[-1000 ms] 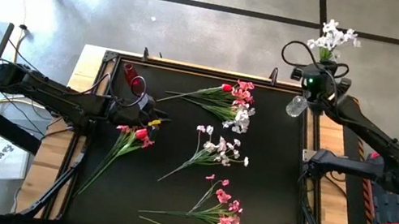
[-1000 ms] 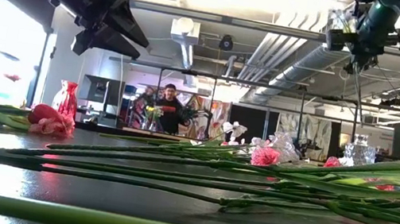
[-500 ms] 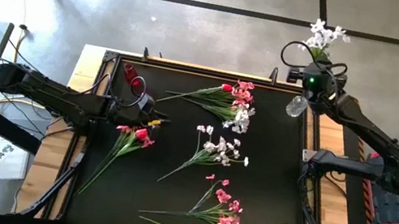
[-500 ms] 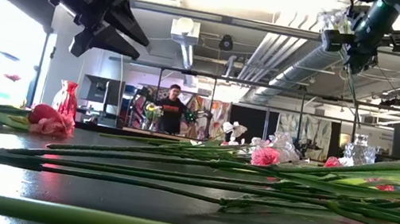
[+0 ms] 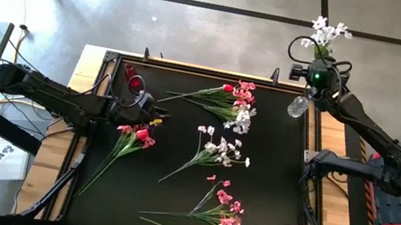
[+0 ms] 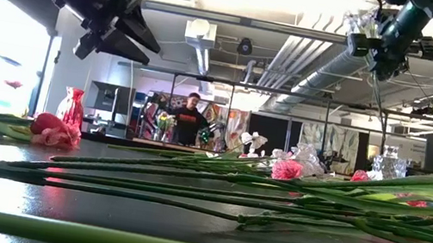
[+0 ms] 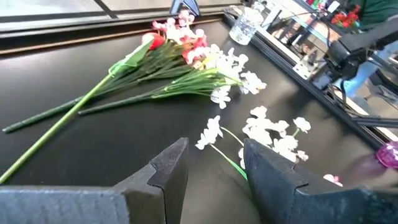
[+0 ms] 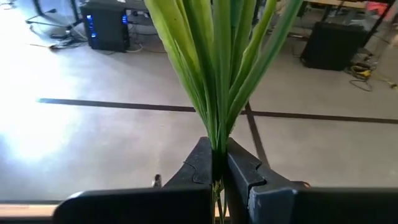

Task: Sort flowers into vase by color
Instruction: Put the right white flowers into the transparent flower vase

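hovering left of centre in the high view, the left gripper (image 5: 157, 115) stands spread and empty above the black table (image 5: 268, 199), beside a red vase (image 5: 135, 81). loose flowers (image 5: 214, 151) lie across the middle, stems blocking the low view. a clear vase (image 5: 297, 106) sits at the upper right edge; above it the right gripper (image 5: 317, 70) clamps a white spray (image 5: 326, 34), blossoms beyond the table.

Left pincer (image 5: 157, 116): over the tabletop's (image 5: 265, 215) left part, above a flower bunch (image 5: 129, 140).
Right pincer (image 5: 321, 67): above the far right corner, gripping a flower spray (image 5: 323, 35).
Glass vase (image 5: 297, 106): just under it.
Other bunches: far-centre (image 5: 223, 100), centre (image 5: 214, 152), near-centre (image 5: 216, 219).
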Available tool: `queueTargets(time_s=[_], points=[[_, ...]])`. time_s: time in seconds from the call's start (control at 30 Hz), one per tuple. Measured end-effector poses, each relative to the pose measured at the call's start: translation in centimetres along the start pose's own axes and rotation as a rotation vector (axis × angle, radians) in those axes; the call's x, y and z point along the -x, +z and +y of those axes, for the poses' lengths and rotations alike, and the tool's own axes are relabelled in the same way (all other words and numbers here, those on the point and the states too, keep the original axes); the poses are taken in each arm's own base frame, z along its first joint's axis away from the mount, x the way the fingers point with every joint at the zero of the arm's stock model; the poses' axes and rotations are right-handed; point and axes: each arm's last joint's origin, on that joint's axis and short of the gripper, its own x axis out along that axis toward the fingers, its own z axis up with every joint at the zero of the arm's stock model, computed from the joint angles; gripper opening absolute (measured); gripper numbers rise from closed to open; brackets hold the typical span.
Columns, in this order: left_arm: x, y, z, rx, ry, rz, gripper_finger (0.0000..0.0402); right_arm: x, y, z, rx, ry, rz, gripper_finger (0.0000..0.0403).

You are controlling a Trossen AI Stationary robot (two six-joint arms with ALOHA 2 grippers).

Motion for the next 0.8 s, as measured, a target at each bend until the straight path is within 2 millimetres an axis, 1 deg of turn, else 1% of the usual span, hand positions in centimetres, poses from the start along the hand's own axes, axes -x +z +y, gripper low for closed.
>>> queueTargets(time_s=[0.2,0.47,0.6,0.73,0.8], points=[[0.0,0.1,0.1,-0.015,0.035,-0.033,0.0142,-0.4,-0.5,0.5,0.019,-0.083,0.006,0.0],[0.0,0.1,0.1,-0.033,0.044,-0.039,0.0142,-0.5,-0.9,0.4,0.011,-0.121,0.02,0.0],[0.0,0.1,0.1,-0.05,0.046,-0.04,0.0142,-0.6,-1.6,0.7,-0.023,-0.145,0.001,0.0],[0.0,0.1,0.1,-0.059,0.046,-0.04,0.0142,-0.9,-3.0,0.9,-0.047,-0.156,0.02,0.0],[0.0,0.1,0.1,-0.059,0.046,-0.039,0.0142,-0.9,-3.4,1.1,-0.068,-0.153,0.021,0.0]])
